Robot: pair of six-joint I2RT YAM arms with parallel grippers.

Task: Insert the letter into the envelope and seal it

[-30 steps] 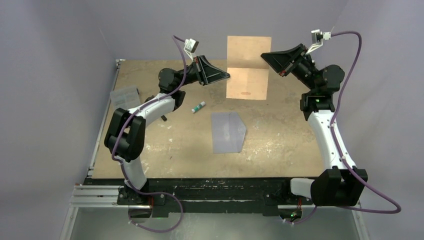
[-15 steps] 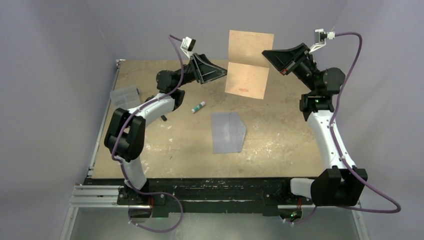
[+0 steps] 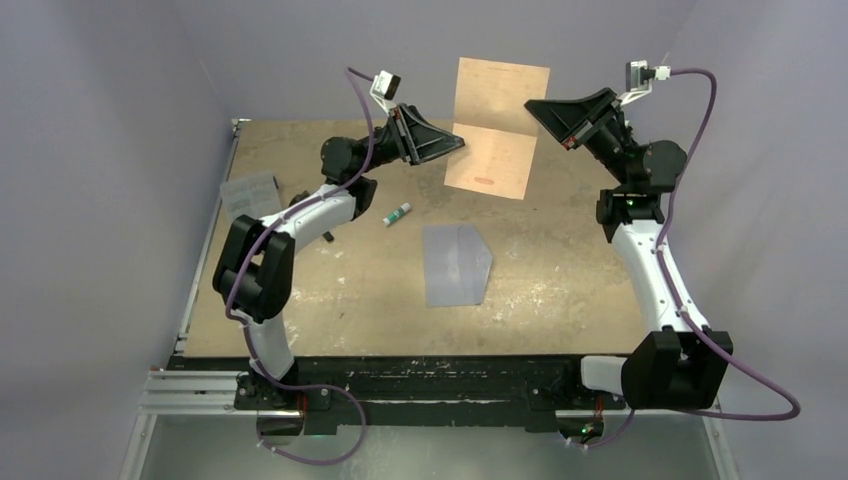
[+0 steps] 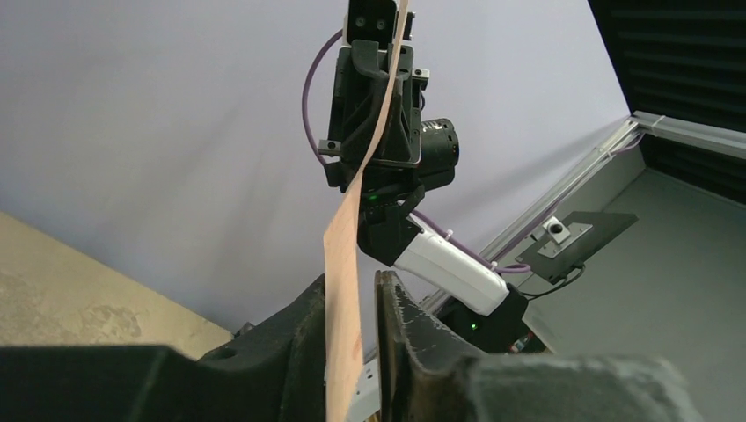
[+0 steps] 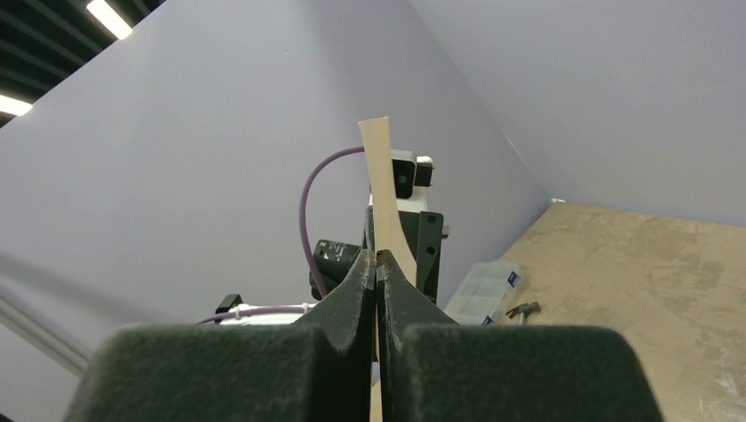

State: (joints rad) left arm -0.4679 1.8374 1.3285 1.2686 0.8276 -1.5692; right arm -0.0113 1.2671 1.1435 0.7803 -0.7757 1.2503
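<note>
Top external: R end effector point(image 3: 531, 108) high, pinching letter point(image 3: 493, 130).

One peach-tan rectangular paper sheet point(image 3: 495, 130), between the left gripper point(image 3: 455, 148) and the right gripper point(image 3: 531, 106). One flat grey-blue paper envelope point(image 3: 455, 265), below both grippers on the near side. One white glue stick with a green cap point(image 3: 397, 213) and one clear ribbed plastic box point(image 3: 249, 192), both below and left of the left gripper.
</note>
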